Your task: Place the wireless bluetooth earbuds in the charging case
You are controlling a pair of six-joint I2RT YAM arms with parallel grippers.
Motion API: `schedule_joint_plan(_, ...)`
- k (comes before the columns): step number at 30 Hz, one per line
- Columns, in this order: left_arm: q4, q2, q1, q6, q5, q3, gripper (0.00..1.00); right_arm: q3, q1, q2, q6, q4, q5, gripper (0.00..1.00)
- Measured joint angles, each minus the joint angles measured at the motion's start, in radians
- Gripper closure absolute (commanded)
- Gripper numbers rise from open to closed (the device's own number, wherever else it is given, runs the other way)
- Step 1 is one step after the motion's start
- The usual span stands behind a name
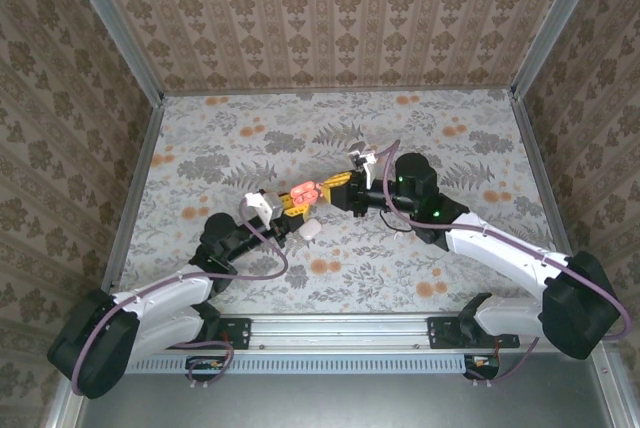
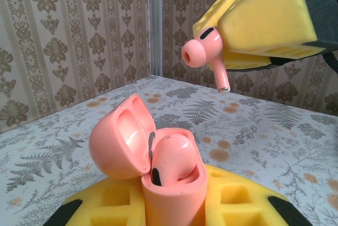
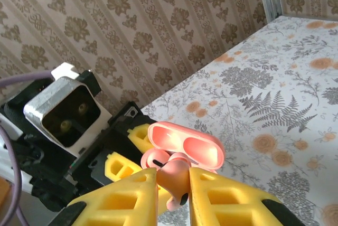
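Floral-print table (image 1: 450, 148) under damask walls (image 1: 330, 18). Counted one pink charging case (image 2: 174, 194), lid swung open, clamped upright in the clenched left gripper (image 2: 174, 215). Counted two pink earbuds: seated earbud (image 2: 171, 157) inside the case; raised earbud (image 2: 203, 52) just above the case, apart from it, stem down, pinched by the right gripper (image 3: 173, 178).

Pink charging case (image 2: 177, 194); pink earbud (image 2: 200, 49); yellow right end effector (image 3: 173, 178); table (image 1: 450, 148) grey fern print, orange blooms; walls (image 1: 330, 18) beige damask.
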Motion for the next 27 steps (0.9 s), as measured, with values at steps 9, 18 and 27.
schedule_joint_plan(9, 0.013, 0.000, 0.020, -0.066, 0.074, 0.000, 0.83, 0.039, -0.011, -0.001, -0.094, -0.040, -0.029, 0.79)
schedule_joint_plan(18, 0.039, 0.002, 0.040, -0.123, 0.119, 0.000, 0.82, 0.107, -0.014, 0.033, -0.130, -0.049, -0.095, 0.79)
schedule_joint_plan(27, 0.072, 0.011, 0.045, -0.154, 0.146, 0.000, 0.82, 0.107, -0.028, 0.064, -0.140, -0.056, -0.117, 0.79)
